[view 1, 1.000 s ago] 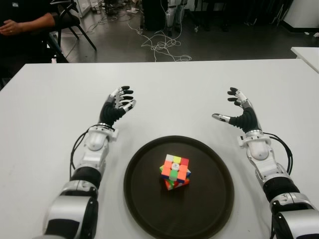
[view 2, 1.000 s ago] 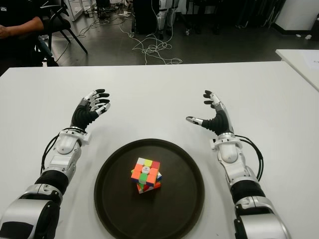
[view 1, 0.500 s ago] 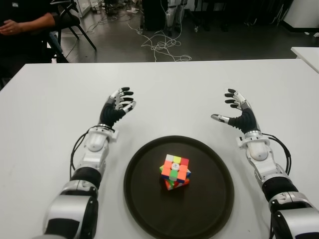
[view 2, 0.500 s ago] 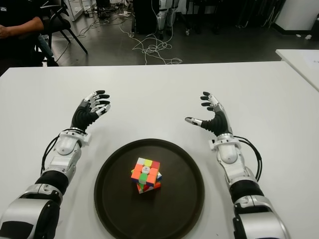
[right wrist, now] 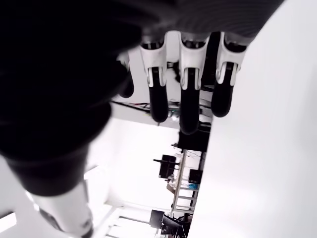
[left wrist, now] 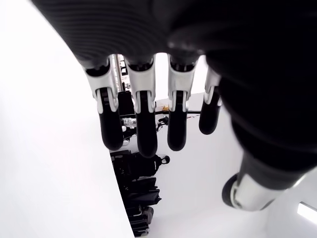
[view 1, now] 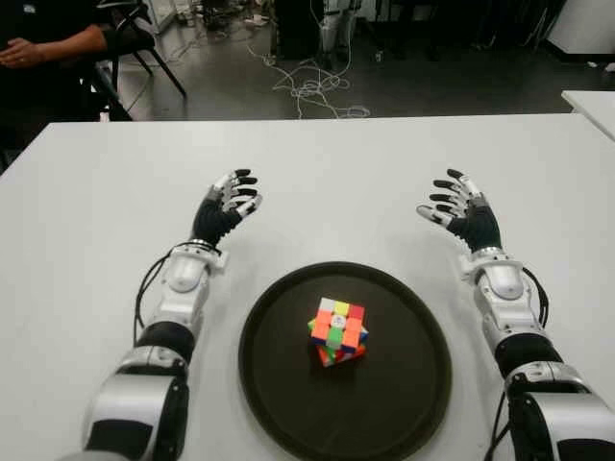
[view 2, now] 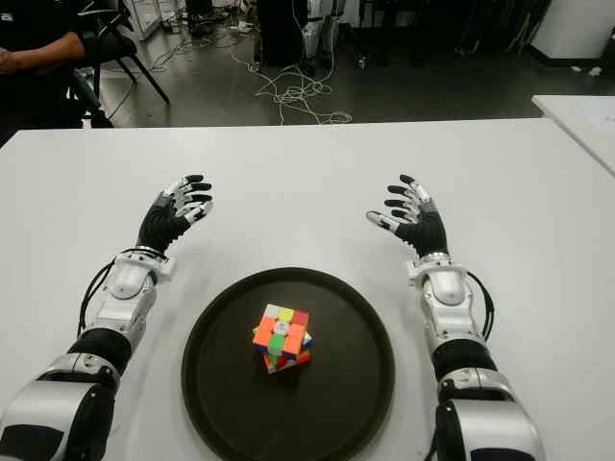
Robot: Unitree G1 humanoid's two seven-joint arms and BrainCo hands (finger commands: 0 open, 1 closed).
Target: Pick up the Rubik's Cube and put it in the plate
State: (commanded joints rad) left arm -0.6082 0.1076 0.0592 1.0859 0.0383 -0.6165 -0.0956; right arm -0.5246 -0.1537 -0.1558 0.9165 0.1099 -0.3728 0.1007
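Having turned and drawn slightly inward since a moment ago: the right hand (view 1: 464, 213), thumb now tucked closer to the other fingers (right wrist: 188, 94) rather than jutting out toward the middle. Staying put meanwhile: the left hand (view 1: 224, 209), the cube and the plate.

Sitting near the middle of the round dark brown plate (view 1: 404, 384): the multicoloured Rubik's Cube (view 1: 337, 331), its top layer twisted a little against the layers beneath, orange, yellow, green and red squares facing up. Touching neither hand.

Hovering over the white tabletop (view 1: 327, 182), beyond the plate's far rim and to its left: the left hand, black-and-silver, fingers (left wrist: 141, 124) extended and slightly spread, holding nothing, as seen in its wrist view. Hovering beyond the plate's far rim and to its right: the right hand, fingers likewise stretched out and parted, gripping nothing. Both hands well apart from the cube, palms turned roughly toward each other.

Lying on the dark floor beyond the far edge of the tabletop: a tangle of white cables (view 1: 312, 91). Sitting at the far left corner, partly cut off: a person in dark clothing (view 1: 43, 48), beside a black chair (view 1: 144, 43). Showing at the right edge: the corner of a second white table (view 1: 594, 104).
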